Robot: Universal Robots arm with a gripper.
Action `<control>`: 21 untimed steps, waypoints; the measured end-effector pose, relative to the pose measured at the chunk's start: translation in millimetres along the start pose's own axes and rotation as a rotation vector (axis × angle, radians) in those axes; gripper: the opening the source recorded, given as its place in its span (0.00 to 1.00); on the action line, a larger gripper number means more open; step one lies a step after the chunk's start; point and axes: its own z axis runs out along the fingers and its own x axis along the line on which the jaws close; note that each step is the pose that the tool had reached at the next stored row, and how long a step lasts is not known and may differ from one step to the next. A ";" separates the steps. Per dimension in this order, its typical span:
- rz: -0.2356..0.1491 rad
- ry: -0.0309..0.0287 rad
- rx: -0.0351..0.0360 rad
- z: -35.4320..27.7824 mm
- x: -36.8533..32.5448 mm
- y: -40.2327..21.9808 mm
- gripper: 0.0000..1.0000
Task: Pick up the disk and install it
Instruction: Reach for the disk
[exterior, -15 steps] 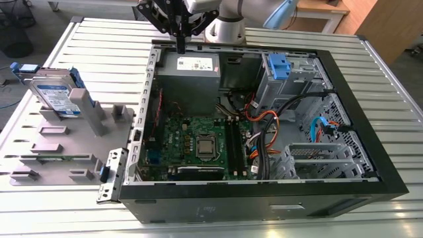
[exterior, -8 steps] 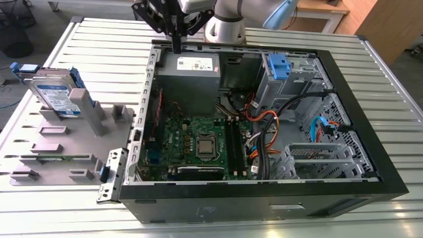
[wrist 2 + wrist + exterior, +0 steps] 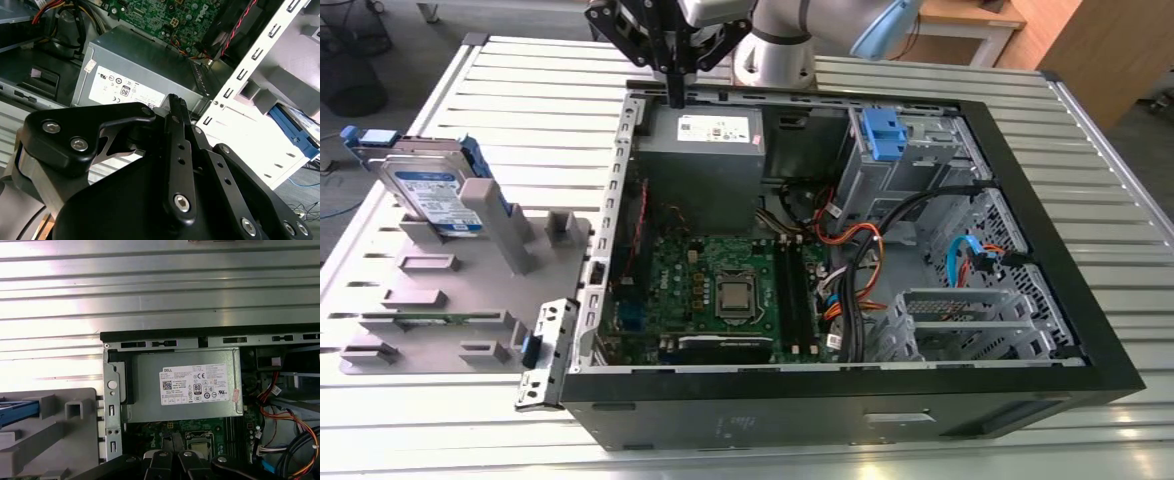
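Now, claw [image 3: 676, 97]: fingers pressed together, narrow, holding nothing; the same closed tip [image 3: 175, 102] shows in the second wrist view.
Claw position: hangs over the far rim of the open case [image 3: 1067, 250], tip pointing down at the far edge of the PSU [image 3: 707, 150].
Below claw: PSU sticker [image 3: 200, 385] faces up in the first wrist view; motherboard [image 3: 720, 290] lies nearer the camera.
Disk [image 3: 434, 195]: outside the case, propped in the grey stand [image 3: 467, 300] on the desk [image 3: 494, 80], untouched.
Disk pose: tilted, label face up and toward the camera, blue rails along its sides; lower end rests near the stand's upright post.
Long axis: judged slantwise, from far on the exterior view's left toward the post.
Key relation: disk lies to the exterior view's left of the claw and nearer the camera, well apart, with the case wall between them.
Task status: disk not yet picked up.
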 end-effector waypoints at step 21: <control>0.000 -0.0001 0.0000 -0.8 29.4 -2.2 0.11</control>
